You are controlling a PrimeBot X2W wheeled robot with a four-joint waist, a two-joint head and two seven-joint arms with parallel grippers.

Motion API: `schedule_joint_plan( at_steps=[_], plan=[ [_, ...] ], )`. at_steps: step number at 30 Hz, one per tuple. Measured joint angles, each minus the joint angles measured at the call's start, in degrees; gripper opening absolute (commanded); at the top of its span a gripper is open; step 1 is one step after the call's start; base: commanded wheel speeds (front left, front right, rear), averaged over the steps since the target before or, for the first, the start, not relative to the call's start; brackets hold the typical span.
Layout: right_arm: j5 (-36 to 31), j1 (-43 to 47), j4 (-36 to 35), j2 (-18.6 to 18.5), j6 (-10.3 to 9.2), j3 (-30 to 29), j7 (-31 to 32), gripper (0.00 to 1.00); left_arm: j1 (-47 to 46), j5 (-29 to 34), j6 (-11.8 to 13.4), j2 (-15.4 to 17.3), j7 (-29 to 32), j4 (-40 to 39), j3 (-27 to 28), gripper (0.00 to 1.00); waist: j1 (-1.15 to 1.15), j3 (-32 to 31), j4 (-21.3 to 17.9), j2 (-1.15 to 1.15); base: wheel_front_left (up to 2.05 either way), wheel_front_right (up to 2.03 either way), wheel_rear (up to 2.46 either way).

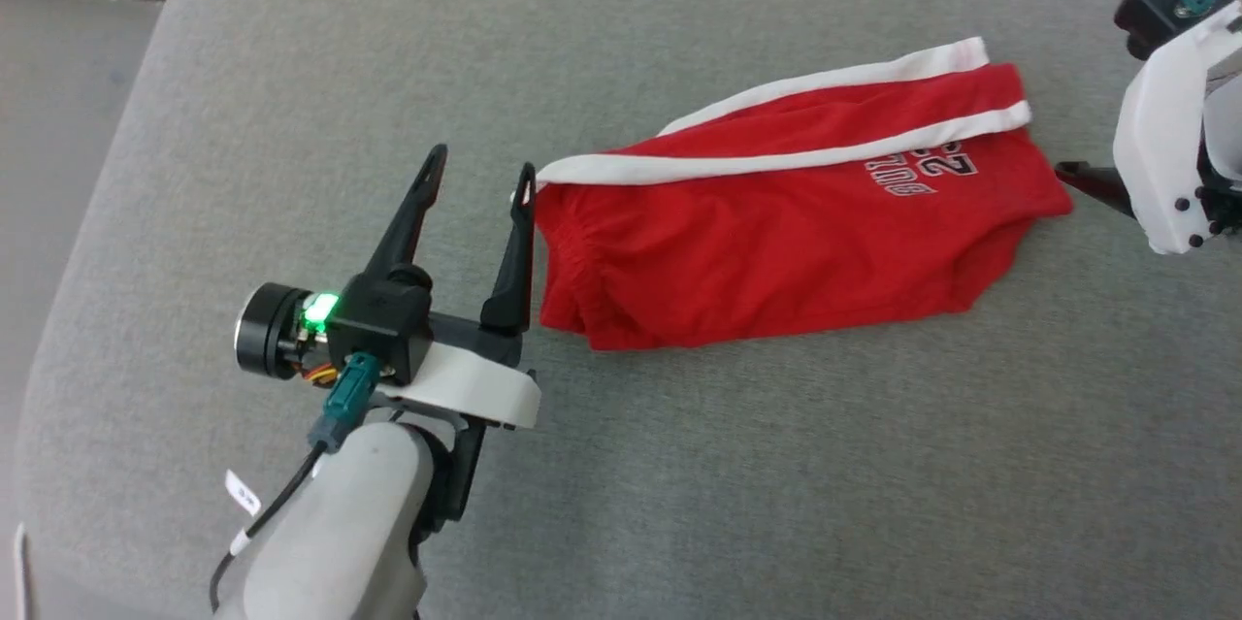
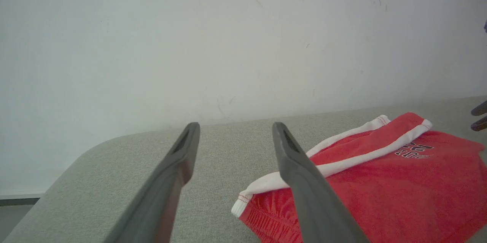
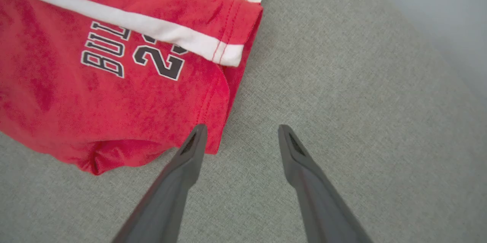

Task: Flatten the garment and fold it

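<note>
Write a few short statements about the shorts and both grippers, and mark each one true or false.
1. The garment lies on the grey surface. True.
2. The left gripper is shut on the waistband. False: it is open, beside the waistband end.
3. The right gripper is open. True.
4. The garment's stripes are black. False: they are white.

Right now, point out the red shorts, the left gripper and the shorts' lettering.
red shorts (image 1: 776, 251), head view, middle of the red fabric
left gripper (image 1: 482, 161), head view, midway between its fingertips
lettering (image 3: 158, 67), right wrist view, on the first numeral
</note>
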Motion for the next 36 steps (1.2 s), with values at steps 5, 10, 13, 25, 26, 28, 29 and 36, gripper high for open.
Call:
schedule_joint_plan(
  at_steps=[5,10,13,25,26,28,29,36],
  plan=[
    [1.2,1.0,4.6,2.2,-0.01,-0.2,0.3,1.0,0.0,1.8,-2.0,-2.3,0.0,0.0,1.6,1.0,0.0,1.9,2.5,0.0,0.0,0.0,0.0],
    [0.7,2.2,6.0,3.0,-0.09,1.8,0.2,1.0,0.0,3.2,-3.5,-3.8,0.0,0.5,3.8,1.0,-0.01,3.6,4.4,0.0,0.0,0.0,0.0],
    [1.4,2.2,5.5,2.8,-0.1,1.8,-1.7,0.0,0.1,3.9,-4.6,-3.7,0.0,1.1,5.3,1.0,0.0,3.8,4.6,0.0,0.0,0.0,0.0],
    [1.6,3.4,0.4,1.6,-0.08,3.7,-14.6,0.0,-6.2,3.9,-17.1,3.9,7.8,2.7,5.1,1.0,0.01,-0.8,1.1,0.0,0.0,0.0,0.0],
    [1.7,3.5,-0.1,1.5,-0.07,3.9,-15.0,0.0,-7.0,2.9,-18.3,4.2,9.3,2.7,4.4,1.0,0.01,-1.1,0.6,0.0,0.0,0.0,0.0],
    [1.9,3.8,-0.9,1.5,-0.07,4.4,-15.7,0.0,-8.5,1.3,-19.7,5.1,13.2,2.8,2.4,1.0,0.01,-1.8,-0.5,0.0,0.0,0.0,0.0],
    [2.2,4.0,-1.3,1.5,-0.07,4.5,-16.0,0.0,-9.1,0.8,-20.2,6.0,16.0,2.8,0.9,1.0,0.0,-2.1,-1.1,0.0,0.0,0.0,0.0],
    [2.6,5.0,-2.1,2.6,-0.07,6.0,-18.2,0.0,-12.2,-9.3,-20.7,11.2,33.0,2.2,-12.6,1.0,0.0,-3.2,-4.4,0.0,0.0,0.0,0.0]
  ],
)
